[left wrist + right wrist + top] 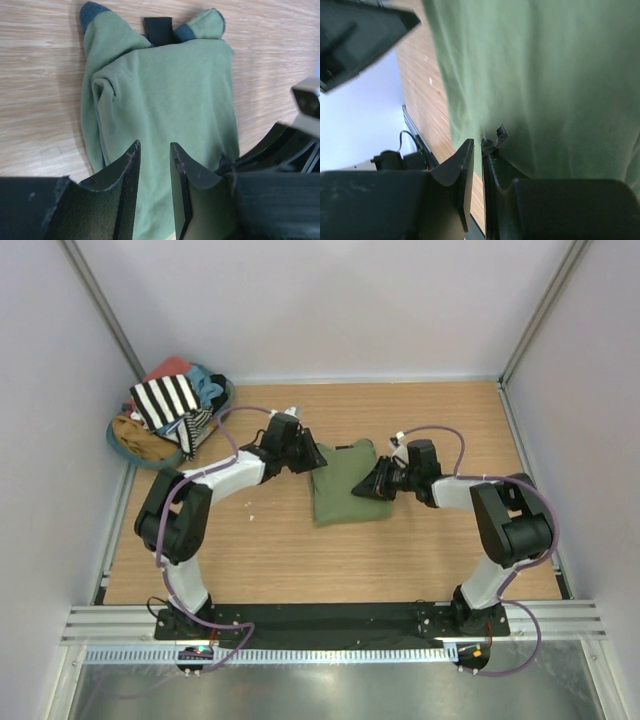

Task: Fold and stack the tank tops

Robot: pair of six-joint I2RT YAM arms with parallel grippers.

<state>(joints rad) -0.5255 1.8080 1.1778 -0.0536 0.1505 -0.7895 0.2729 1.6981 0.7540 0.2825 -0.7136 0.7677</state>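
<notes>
**Olive top folded mid-desk, an arm at each side**

Far left, at the back corner, a basket (113,437) is heaped with clothes, and the striped tank top (165,400) lies on top of the heap, with a salmon-red garment (170,367) and a light blue garment (207,381) behind it. Moving along, the left arm (225,478) reaches in over the wooden desk (260,550). The left jaws are at the olive tank top's (345,490) upper left edge, held a little apart with green cloth showing through the gap. The olive top (170,90) is folded into a rough rectangle in the middle of the desk, with a black label (158,30) peeping out at its far end. On its right edge are the right arm (470,490) and the right jaws, nearly together with only a thin slit between them. Here the cloth (545,75) lies against one finger, and I cannot tell whether any of it is nipped.
</notes>
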